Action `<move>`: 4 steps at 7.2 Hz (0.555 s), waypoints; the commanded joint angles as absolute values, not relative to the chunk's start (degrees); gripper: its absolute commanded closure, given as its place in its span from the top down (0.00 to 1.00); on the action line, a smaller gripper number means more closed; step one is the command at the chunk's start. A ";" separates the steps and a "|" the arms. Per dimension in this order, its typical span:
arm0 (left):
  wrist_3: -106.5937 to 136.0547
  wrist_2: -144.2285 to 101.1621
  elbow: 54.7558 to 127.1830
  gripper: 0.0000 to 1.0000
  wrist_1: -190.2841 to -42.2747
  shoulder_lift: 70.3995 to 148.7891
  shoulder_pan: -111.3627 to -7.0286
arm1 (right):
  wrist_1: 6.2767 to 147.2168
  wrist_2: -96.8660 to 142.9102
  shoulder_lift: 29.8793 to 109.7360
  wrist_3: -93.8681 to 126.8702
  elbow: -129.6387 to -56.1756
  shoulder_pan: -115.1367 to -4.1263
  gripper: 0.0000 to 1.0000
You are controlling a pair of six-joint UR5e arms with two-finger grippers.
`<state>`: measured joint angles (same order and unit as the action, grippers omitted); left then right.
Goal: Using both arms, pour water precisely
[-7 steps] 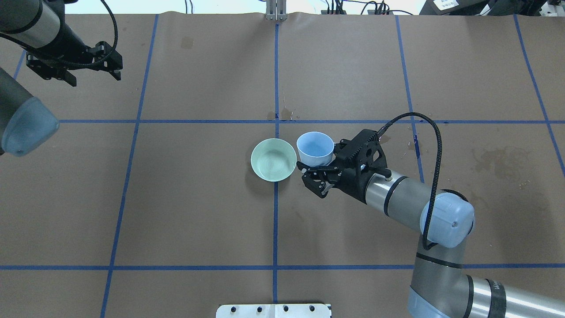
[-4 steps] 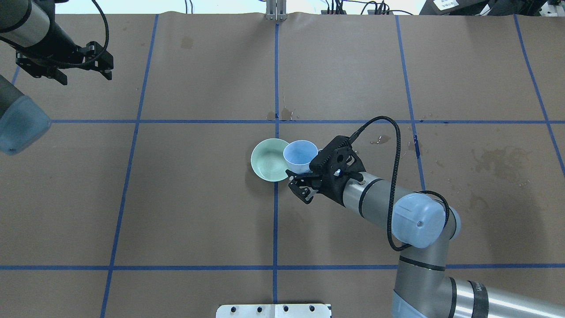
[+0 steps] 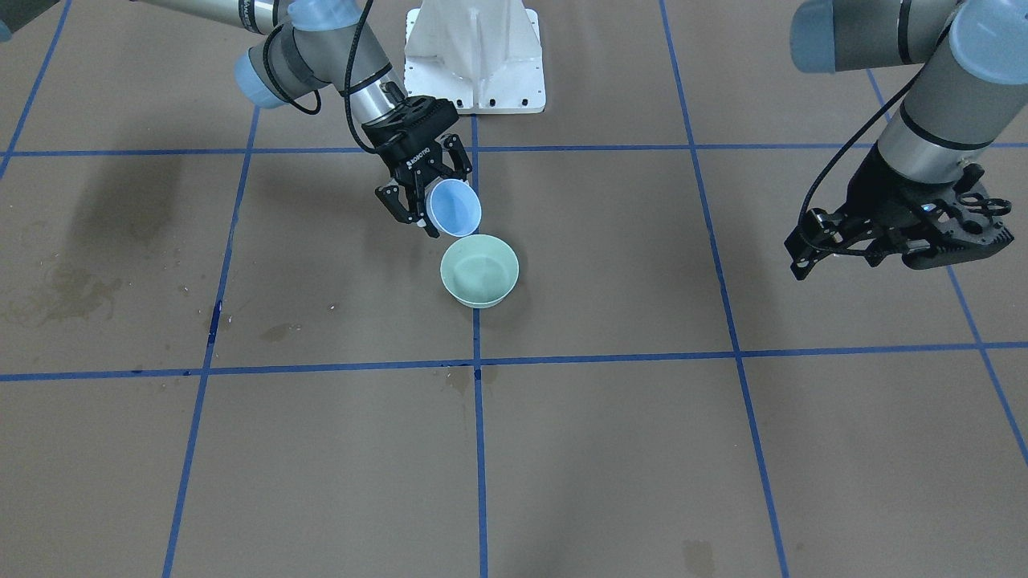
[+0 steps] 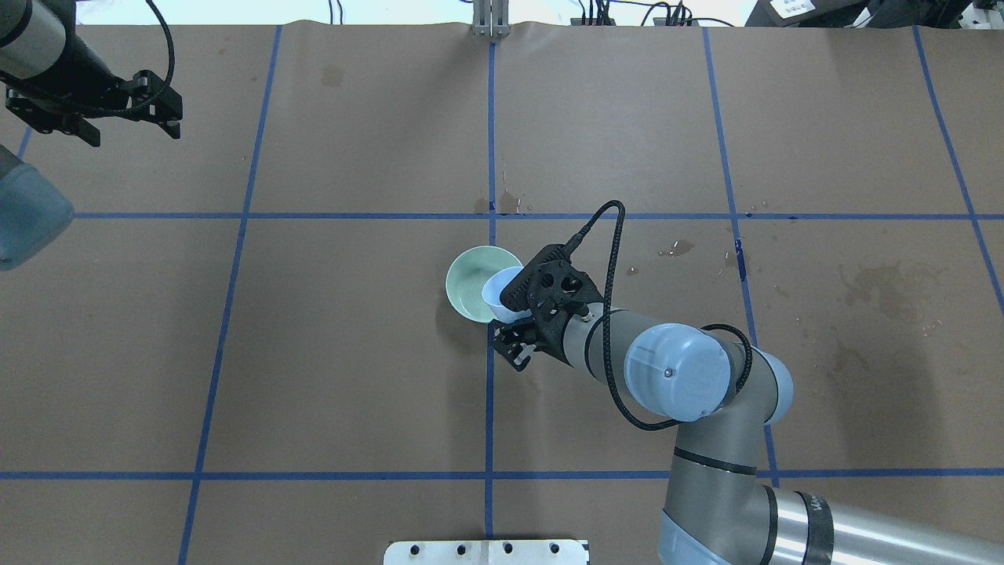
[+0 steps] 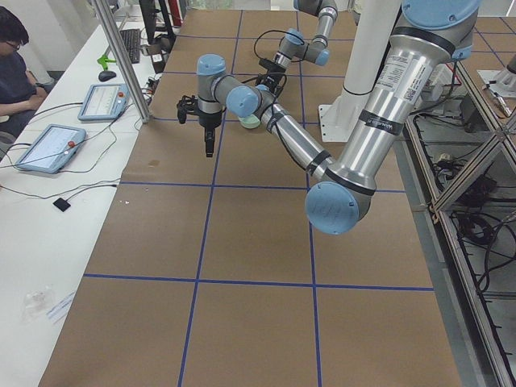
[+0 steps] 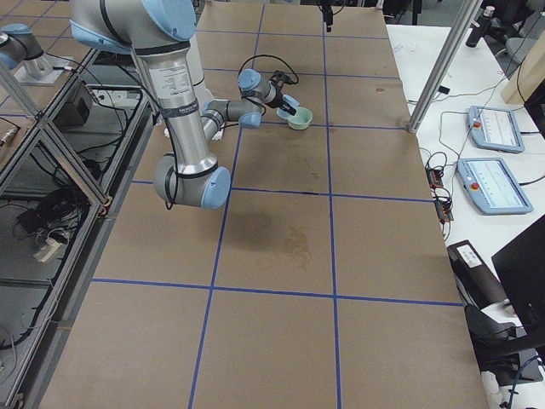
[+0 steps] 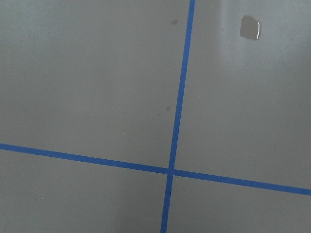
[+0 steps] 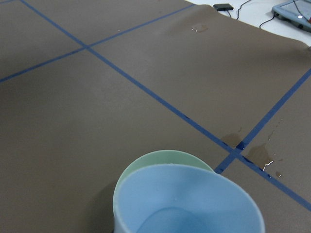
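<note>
Holding probably light, stiff pale-blue plastic cup [image 3: 458, 210] tilted over mint-green round bowl [image 3: 480, 299], centre frame; right hand [image 3: 434, 205] clamped on its wall; left hand [image 4: 125, 133] apart.

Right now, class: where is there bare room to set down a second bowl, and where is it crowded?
Free: the square on the left arm's side of the green bowl, and far squares beyond the cross tape. Crowded: the middle, where the right claw tilts the blue cup over the bowl, its arm above the near square.
</note>
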<state>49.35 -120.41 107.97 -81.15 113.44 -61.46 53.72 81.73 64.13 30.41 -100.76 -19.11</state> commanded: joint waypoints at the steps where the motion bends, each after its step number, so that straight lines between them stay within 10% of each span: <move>1: 48.69 -120.41 108.02 1.00 -81.21 112.59 -61.52 | 60.10 86.72 63.37 29.89 -100.90 -20.12 0.00; 4: 48.69 -120.50 108.02 1.00 -81.30 112.06 -61.52 | 69.75 92.71 60.22 28.92 -101.07 -22.06 0.00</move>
